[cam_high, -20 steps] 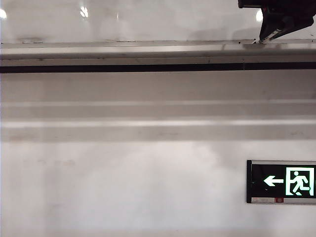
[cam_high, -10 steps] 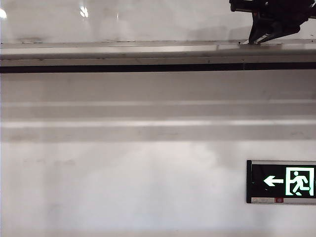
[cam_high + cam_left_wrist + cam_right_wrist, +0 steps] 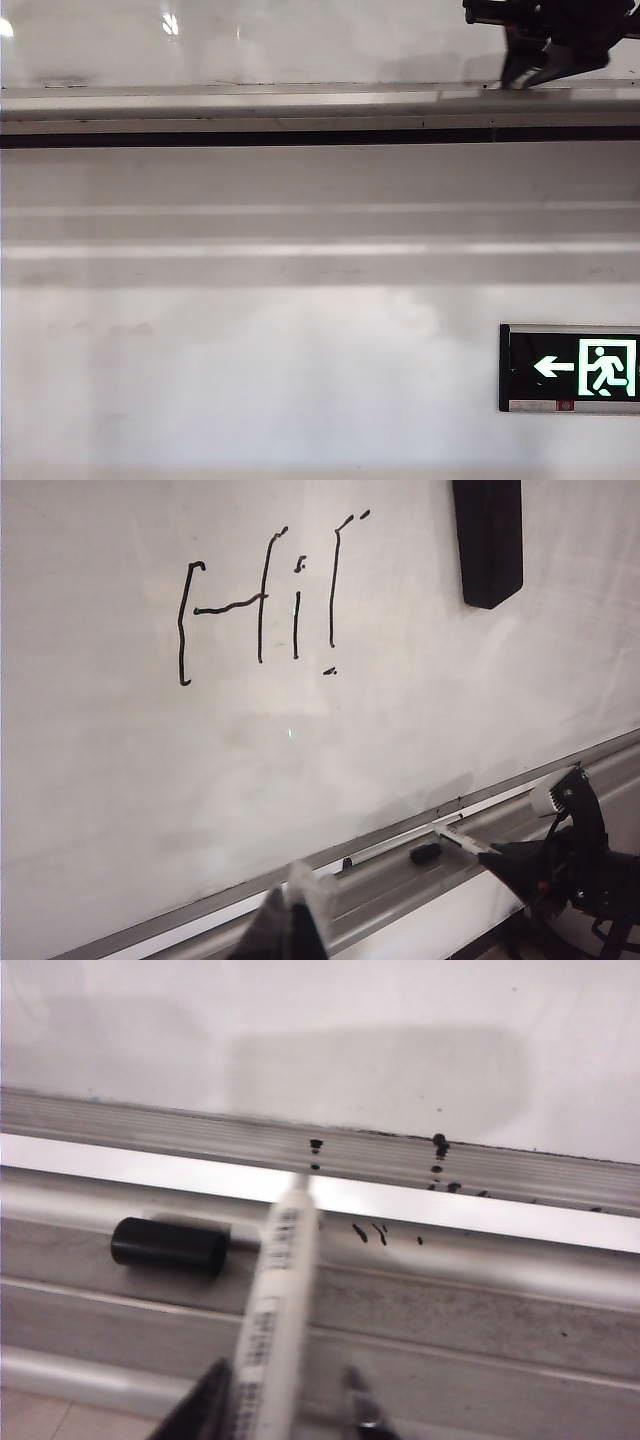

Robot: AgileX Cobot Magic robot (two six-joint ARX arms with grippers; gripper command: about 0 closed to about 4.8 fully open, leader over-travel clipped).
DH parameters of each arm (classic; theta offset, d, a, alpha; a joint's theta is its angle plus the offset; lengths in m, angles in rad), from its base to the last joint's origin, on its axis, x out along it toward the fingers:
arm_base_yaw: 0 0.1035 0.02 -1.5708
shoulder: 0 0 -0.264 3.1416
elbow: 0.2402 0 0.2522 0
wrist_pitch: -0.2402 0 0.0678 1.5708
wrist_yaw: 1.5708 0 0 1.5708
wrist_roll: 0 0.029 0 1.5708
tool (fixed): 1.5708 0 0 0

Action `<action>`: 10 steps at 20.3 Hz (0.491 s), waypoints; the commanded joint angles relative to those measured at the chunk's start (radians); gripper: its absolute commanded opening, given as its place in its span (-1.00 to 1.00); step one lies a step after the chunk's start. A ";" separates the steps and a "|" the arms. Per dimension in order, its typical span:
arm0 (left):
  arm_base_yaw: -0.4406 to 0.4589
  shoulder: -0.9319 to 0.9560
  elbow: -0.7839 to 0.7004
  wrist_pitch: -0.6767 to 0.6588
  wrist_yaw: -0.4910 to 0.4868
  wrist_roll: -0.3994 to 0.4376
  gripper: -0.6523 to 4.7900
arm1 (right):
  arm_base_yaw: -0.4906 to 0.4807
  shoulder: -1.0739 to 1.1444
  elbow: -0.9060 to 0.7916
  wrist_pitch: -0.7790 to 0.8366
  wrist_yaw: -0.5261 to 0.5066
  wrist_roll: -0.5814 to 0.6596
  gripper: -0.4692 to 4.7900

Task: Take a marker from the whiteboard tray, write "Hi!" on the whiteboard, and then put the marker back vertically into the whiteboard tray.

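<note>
Marker point(image 3: 278, 1310) in question, a slim white barrel with printed lettering, stood tilted in the whiteboard tray point(image 3: 480, 1290). Its far end rested on the grey metal just below the board's lower edge. The right hand point(image 3: 285, 1415) was down at the tray around the near end of the barrel. Its two dark fingers point(image 3: 200, 1405) were parted, one lying against the pen and the other standing clear with a gap showing, so the grip looked released rather than clamped. Just beside the pen a black cap point(image 3: 168, 1247) lay on its side in the same channel of the tray, and small ink specks point(image 3: 438, 1145) dotted the ledge behind it.

From the room camera that right hand point(image 3: 530, 78) showed at the upper right, its tips touching down at the tray point(image 3: 250, 100) beneath the glossy whiteboard point(image 3: 300, 40). A lit green exit sign point(image 3: 570, 368) hung on the wall lower down.

The left hand point(image 3: 292, 920) hung well apart from all this, further along the tray. Only blurred finger ends showed, and they were closed. Its camera saw "Hi!" point(image 3: 265, 605) written in black on the board, with a black eraser point(image 3: 487, 540) stuck up beside the writing.
</note>
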 commanded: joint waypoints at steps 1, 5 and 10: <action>0.000 -0.002 0.003 0.013 0.000 0.000 -0.78 | 0.001 -0.002 0.001 0.014 -0.006 0.003 -0.25; 0.000 -0.002 0.003 0.012 0.000 0.000 -0.78 | 0.001 -0.003 0.005 0.021 -0.026 0.003 -0.15; 0.000 -0.002 0.003 0.005 0.000 0.000 -0.78 | 0.002 -0.005 0.007 0.063 -0.028 0.002 -0.13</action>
